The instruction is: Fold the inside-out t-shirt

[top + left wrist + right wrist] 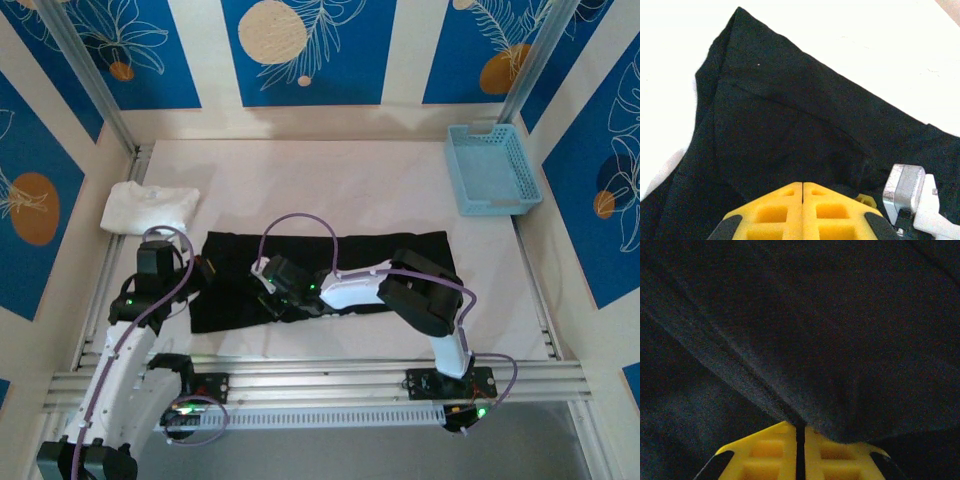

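Note:
The inside-out t-shirt (400, 250) lies as a long black band across the near half of the white table (330, 180). My left gripper (205, 272) sits at its left end. In the left wrist view its yellow fingers meet at the tips, shut (803, 183), well above the black cloth (790, 115), with no cloth visible between them. My right gripper (270, 292) is down on the shirt left of its middle. In the right wrist view a raised fold of the shirt (840, 315) runs into the narrow slit between the shut jaws (800, 427).
A folded white t-shirt (150, 208) lies at the table's left edge, just behind the left arm. A light-blue basket (492, 170) stands at the back right. Aluminium rails (350, 380) run along the near edge. The right gripper's body (905, 195) shows close beside the left fingers.

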Controlling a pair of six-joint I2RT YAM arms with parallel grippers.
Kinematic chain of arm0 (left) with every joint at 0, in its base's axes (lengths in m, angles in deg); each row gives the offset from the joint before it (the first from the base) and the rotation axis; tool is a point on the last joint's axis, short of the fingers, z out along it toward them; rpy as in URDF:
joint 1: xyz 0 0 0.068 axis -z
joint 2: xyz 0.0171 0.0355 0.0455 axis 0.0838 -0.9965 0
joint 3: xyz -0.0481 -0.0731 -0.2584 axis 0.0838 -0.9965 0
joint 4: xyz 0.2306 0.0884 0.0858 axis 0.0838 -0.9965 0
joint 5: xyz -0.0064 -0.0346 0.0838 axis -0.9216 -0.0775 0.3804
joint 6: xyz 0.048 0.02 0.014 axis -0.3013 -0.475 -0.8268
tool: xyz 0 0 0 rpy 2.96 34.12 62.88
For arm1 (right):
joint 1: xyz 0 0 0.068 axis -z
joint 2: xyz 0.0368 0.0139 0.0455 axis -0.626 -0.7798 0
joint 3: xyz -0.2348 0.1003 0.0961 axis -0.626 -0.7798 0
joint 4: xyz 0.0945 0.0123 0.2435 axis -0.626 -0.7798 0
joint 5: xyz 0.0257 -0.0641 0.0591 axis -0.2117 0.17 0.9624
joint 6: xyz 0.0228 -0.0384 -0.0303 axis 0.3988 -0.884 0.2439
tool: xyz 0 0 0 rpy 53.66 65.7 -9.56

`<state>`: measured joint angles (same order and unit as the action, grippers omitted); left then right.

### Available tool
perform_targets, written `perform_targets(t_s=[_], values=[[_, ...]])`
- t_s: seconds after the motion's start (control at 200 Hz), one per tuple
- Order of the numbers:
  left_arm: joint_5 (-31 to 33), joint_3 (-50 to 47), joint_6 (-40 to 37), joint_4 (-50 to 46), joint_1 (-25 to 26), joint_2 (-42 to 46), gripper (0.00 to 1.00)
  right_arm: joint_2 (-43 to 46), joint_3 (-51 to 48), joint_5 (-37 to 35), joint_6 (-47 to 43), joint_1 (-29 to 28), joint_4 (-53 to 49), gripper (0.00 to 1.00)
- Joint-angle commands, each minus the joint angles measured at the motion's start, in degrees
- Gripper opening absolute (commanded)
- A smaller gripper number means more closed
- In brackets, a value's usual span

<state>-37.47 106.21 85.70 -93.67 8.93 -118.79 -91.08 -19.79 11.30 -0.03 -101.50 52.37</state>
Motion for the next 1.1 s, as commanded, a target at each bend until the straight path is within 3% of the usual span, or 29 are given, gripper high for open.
perform_targets(t_s=[0.0, 0.21, 0.505, 0.86, 1.04, 1.095], values=[[0.31, -0.58, -1.80, 0.34, -0.87, 0.52, 0.00, 3.74, -0.16, 1.86, 1.34, 0.48, -1.42, 0.07], [0.39, -0.75, -1.85, 0.17, -0.88, 0.78, 0.00, 5.79, -0.57, 4.11, 2.94, 1.21, -1.45, 0.07], [0.33, -0.60, -1.67, -2.73, -0.89, 2.28, 0.00, 11.50, -4.44, 8.60, 3.27, 1.28, -4.59, 0.00], [-4.48, -7.80, 5.93, -1.37, -0.54, 4.79, 0.00, 15.73, -8.84, 13.75, 1.13, 1.83, -10.14, 0.02], [-1.07, -8.53, 6.63, -2.09, -0.53, 7.99, 0.38, 16.15, -9.37, 15.58, -1.21, 2.16, -14.04, 0.06], [0.38, -8.63, 6.39, -1.95, -0.52, 8.72, 0.44, 16.61, -9.45, 15.70, -1.63, 2.61, -15.29, 0.11]])
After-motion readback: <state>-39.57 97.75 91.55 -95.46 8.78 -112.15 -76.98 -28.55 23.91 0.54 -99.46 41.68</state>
